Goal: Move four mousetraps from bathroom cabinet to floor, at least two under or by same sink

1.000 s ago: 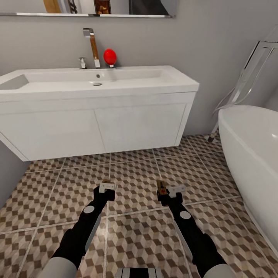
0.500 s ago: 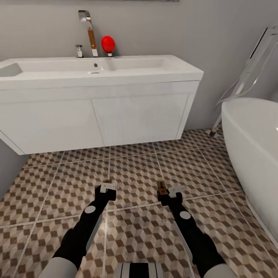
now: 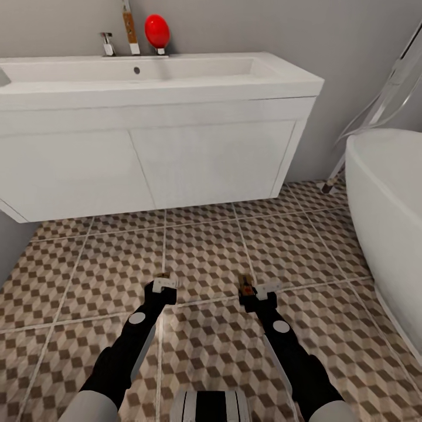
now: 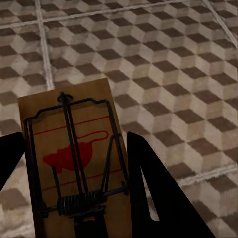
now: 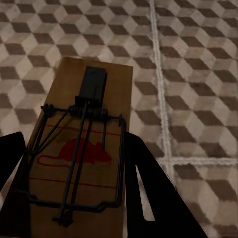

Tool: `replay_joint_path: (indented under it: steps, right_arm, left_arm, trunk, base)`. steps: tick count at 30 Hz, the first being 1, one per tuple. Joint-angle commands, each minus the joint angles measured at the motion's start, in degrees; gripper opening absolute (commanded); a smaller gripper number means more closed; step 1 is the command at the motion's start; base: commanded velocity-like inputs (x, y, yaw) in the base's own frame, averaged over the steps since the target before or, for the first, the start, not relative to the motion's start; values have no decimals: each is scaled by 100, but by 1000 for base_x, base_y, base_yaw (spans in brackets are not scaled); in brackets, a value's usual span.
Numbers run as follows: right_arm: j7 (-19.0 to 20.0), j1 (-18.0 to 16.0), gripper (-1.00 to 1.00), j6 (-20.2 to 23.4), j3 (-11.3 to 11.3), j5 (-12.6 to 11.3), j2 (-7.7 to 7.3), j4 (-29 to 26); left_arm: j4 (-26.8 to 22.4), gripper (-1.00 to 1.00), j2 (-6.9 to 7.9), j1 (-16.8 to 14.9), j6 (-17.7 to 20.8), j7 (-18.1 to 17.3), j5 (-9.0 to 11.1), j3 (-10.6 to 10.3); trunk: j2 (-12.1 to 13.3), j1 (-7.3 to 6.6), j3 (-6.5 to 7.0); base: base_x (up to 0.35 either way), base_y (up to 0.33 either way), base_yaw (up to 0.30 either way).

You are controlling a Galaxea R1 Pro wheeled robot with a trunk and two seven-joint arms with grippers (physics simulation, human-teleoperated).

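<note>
I count two mousetraps, one in each of my claws, and one sink (image 3: 158, 73) on its white wall-hung vanity (image 3: 146, 161) ahead of me, with a chrome faucet (image 3: 128, 26) and a red egg-shaped thing (image 3: 157, 30) at its back edge. A white bathtub (image 3: 390, 228) stands off to my right, and the cube-patterned bathroom floor (image 3: 205, 252) spreads between the vanity and me. The basin looks bare as far as I can see into it. My left claw (image 3: 163, 285) is closed on the left mousetrap (image 4: 74, 158): in the left wrist view the dark fingers (image 4: 153, 188) press against both long edges of the tan board, whose wire bar and red mouse print face the camera. My right claw (image 3: 258, 291) grips the right mousetrap (image 5: 82, 148) the same way, fingers (image 5: 148, 183) snug on either side of the board, spring and dark catch plate pointing away from the wrist. Both traps are held above the tiles, out in front of the vanity, not touching the floor as far as I can tell.
</note>
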Motion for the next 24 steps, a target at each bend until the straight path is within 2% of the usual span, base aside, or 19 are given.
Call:
replay_joint_path:
  steps: [1, 24]
  right_arm:
    - [-54, -2, -100, 39, 15, 23, -2, -9]
    - [-53, -3, -100, 36, 15, 23, -2, -4]
  left_arm:
    - [-10, -100, -1, -1, 32, -8, -49, -2]
    - [7, -100, -1, -1, 32, -8, -49, -7]
  trunk:
    - [-3, 1, -36]
    - [-34, 60, -755]
  base:
    - [0, 0, 0]
    - [0, 0, 0]
